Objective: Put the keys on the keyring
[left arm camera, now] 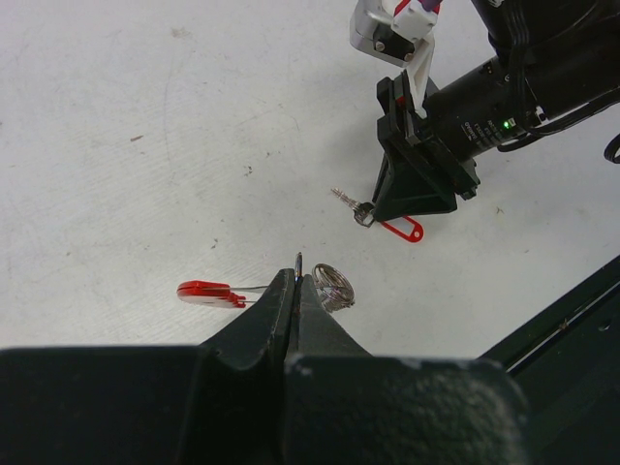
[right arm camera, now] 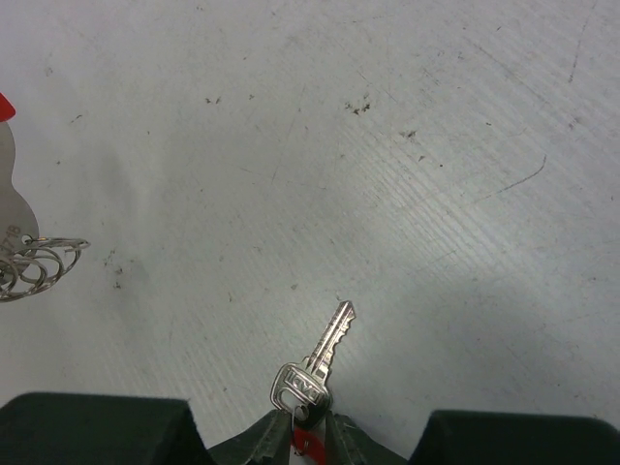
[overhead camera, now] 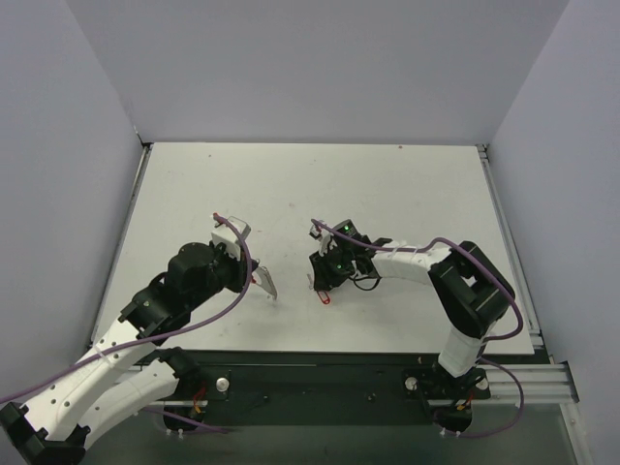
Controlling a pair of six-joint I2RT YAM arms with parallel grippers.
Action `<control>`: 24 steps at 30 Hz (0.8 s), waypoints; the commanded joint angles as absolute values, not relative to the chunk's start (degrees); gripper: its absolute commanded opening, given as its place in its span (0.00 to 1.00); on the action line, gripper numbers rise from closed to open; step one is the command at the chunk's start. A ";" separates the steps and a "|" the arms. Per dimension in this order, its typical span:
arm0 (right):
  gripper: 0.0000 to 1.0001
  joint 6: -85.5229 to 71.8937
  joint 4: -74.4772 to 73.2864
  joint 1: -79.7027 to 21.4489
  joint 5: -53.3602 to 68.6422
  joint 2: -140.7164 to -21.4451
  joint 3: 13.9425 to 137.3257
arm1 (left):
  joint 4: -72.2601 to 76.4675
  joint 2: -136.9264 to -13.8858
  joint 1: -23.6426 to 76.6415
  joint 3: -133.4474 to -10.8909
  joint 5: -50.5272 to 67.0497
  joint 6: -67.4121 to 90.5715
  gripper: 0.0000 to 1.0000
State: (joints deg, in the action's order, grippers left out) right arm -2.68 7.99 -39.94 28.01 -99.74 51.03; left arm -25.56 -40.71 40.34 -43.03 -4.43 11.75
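Observation:
My left gripper (left arm camera: 297, 276) is shut on a thin flat metal piece seen edge-on, part of the keyring. Its red piece (left arm camera: 207, 293) sticks out left of the jaws and its bunched silver coil (left arm camera: 335, 286) sticks out right. From above this gripper (overhead camera: 263, 281) sits well above the table. My right gripper (right arm camera: 310, 431) is part open at the head of a silver key (right arm camera: 317, 368), blade pointing away over the table. A small red loop (left arm camera: 405, 230) hangs from the key (left arm camera: 351, 203). The right gripper (overhead camera: 323, 283) is a short way right of the left one.
The keyring's coil (right arm camera: 39, 262) and flat silver plate (right arm camera: 14, 208) show at the left edge of the right wrist view. White walls (overhead camera: 310, 68) surround the scuffed white table (overhead camera: 387, 184). A black rail (overhead camera: 320, 373) runs along the near edge.

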 commanded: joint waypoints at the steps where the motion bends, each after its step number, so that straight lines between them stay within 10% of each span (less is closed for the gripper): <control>1: 0.22 -1.93 5.63 -40.69 26.72 -97.47 52.29 | -23.20 -39.90 39.99 -45.97 -4.66 11.34 0.00; 24: 0.25 -3.25 5.80 -42.10 25.40 -97.29 50.98 | -23.38 -39.55 39.99 -45.70 -4.75 11.34 0.00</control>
State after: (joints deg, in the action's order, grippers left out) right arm -2.98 6.13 -41.28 26.13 -97.14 51.00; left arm -25.56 -40.58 40.34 -43.03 -4.43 11.62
